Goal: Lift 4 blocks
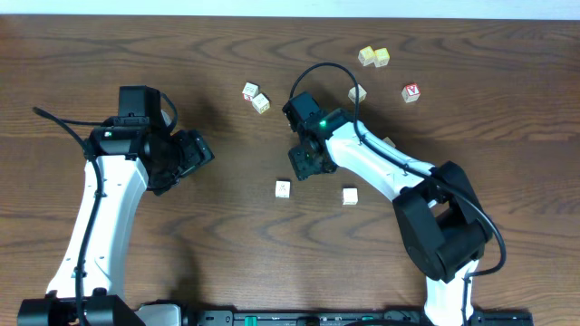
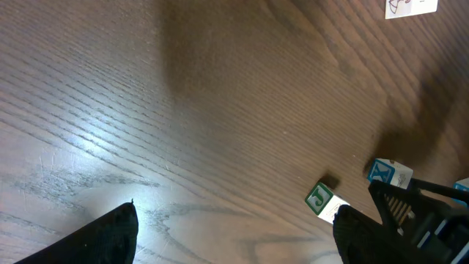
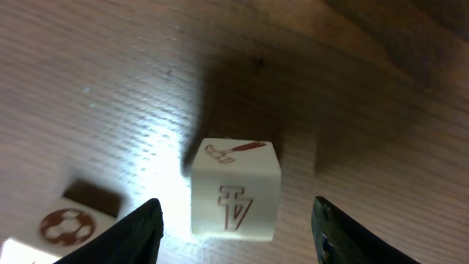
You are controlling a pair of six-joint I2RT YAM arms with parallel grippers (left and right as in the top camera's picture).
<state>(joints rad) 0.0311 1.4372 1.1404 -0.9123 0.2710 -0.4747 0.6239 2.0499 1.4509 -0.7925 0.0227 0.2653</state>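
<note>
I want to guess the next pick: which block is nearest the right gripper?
The pale block with the red hammer picture: it sits between the right gripper's open fingers, while the football block lies off to one side.

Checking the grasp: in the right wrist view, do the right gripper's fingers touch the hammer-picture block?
No, bare table shows between the block and each finger of the right gripper.

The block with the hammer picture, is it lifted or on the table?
On the table. The block sits flat on it between the fingers of the open right gripper, with gaps on both sides.
</note>
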